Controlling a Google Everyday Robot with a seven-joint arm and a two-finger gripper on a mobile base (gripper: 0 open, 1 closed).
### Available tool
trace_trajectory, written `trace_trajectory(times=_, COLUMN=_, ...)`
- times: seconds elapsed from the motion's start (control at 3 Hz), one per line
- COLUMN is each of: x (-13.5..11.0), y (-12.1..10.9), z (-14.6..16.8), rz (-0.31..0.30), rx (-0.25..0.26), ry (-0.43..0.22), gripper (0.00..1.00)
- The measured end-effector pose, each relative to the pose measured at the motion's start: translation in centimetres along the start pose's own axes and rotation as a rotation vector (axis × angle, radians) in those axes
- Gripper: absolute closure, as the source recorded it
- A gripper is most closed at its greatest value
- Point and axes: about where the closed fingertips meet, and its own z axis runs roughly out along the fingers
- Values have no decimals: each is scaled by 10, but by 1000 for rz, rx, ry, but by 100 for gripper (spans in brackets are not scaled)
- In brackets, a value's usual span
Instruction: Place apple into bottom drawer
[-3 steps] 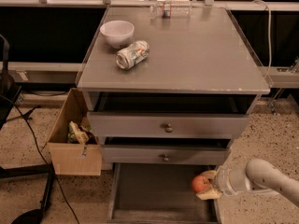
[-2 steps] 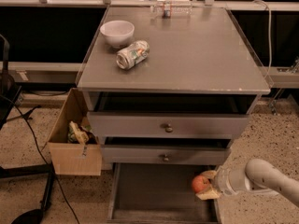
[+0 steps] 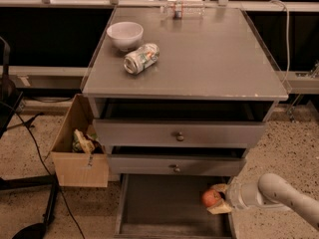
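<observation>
Red-orange round apple (image 3: 211, 198) was clamped between the jaws of the two-finger gripper (image 3: 216, 198), over right side of open grey bottom drawer (image 3: 164, 203).

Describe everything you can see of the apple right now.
The apple is small, round and red-orange with a paler patch, and its skin looks smooth and whole. It sits between the two pale fingers of the end effector, one above and one below, over the right side of the open bottom drawer, near its right wall. Whether it touches the dark floor cannot be told.
</observation>
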Motion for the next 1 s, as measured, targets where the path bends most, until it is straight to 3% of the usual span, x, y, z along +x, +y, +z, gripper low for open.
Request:
trace_trajectory(times=0.67, x=38, y=-18, z=52, rz=-57, rx=8, ry=-34, gripper=100)
trace_trajectory(times=1.0, x=45, y=-20, z=65, rz=-72, rx=-4, ry=-43, gripper=100)
